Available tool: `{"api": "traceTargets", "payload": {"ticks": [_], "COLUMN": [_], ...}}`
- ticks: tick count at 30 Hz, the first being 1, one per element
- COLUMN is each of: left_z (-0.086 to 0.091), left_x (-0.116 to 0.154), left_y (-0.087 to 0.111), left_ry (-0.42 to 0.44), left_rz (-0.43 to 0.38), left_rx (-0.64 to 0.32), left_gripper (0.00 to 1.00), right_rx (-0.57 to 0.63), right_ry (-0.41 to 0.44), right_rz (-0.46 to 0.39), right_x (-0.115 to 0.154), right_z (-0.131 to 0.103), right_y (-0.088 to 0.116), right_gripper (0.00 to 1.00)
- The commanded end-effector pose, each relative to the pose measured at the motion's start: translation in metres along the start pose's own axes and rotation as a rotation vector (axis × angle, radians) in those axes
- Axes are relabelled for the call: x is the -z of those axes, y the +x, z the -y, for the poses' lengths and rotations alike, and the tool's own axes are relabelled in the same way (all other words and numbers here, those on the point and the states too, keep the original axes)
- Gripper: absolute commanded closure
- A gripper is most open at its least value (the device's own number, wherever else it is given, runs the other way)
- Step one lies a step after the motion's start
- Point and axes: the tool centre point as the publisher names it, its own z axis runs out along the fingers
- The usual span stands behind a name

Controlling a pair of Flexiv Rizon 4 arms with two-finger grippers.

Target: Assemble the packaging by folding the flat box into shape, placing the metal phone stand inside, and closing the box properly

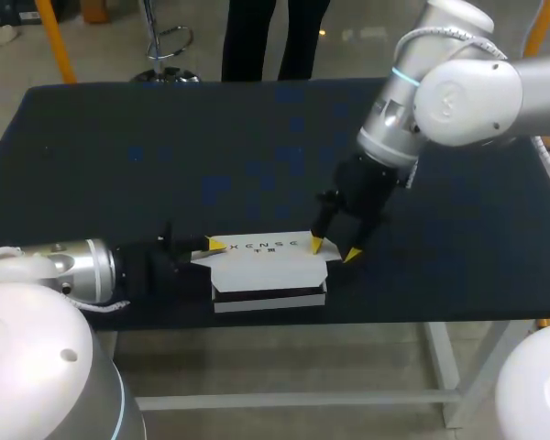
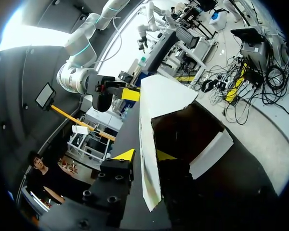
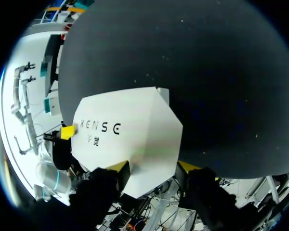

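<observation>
While the white cardboard box w/ black lettering (image 1: 269, 295) sits near the front edge of the black table (image 1: 165, 156), its lid flap (image 3: 130, 144) lies roughly flat over the top, w/ dark interior showing beneath in left wrist view. L hand (image 2: 144, 155) is at box's left end, lid edge betw. its yellow tips; can't tell if both touch. R hand (image 1: 335, 249) is spread wide at the right end: one tip on lid, other off the box, by the table.

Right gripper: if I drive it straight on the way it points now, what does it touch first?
Most likely the white box lid, which lies just ahead of the right gripper. Depth is unclear; one finger may reach the table beside it.
</observation>
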Motion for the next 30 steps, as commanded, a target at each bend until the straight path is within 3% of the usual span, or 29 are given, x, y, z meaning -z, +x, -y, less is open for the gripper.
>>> {"api": "traceTargets", "payload": {"ticks": [1, 7, 8, 10, 22, 30], "left_z": [0.001, 0.001, 0.001, 0.001, 0.003, 0.002], "left_x": [0.004, 0.007, 0.007, 0.006, 0.004, 0.004], "left_y": [0.002, 0.004, 0.004, 0.005, 0.006, 0.006], "left_ry": [-0.004, -0.011, -0.011, -0.011, -0.011, -0.014], "left_rz": [0.0, -0.001, -0.002, -0.004, -0.007, -0.005], "left_rx": [0.0, 0.0, 0.0, -0.002, -0.014, -0.01], "left_gripper": [0.74, 0.75, 0.79, 1.0, 1.0, 1.0], "right_rx": [-0.001, -0.004, -0.005, -0.006, -0.005, 0.005], "right_ry": [0.004, 0.004, 0.005, 0.005, -0.045, -0.001], "right_rz": [0.005, 0.008, 0.007, 0.007, 0.017, 0.025], "right_x": [0.002, 0.003, 0.003, 0.004, 0.022, 0.005], "right_z": [0.0, 0.0, 0.0, 0.001, 0.004, -0.004], "right_y": [0.002, 0.003, 0.002, 0.001, 0.003, 0.01], "right_gripper": [0.33, 0.35, 0.35, 0.34, 0.35, 0.38]}}
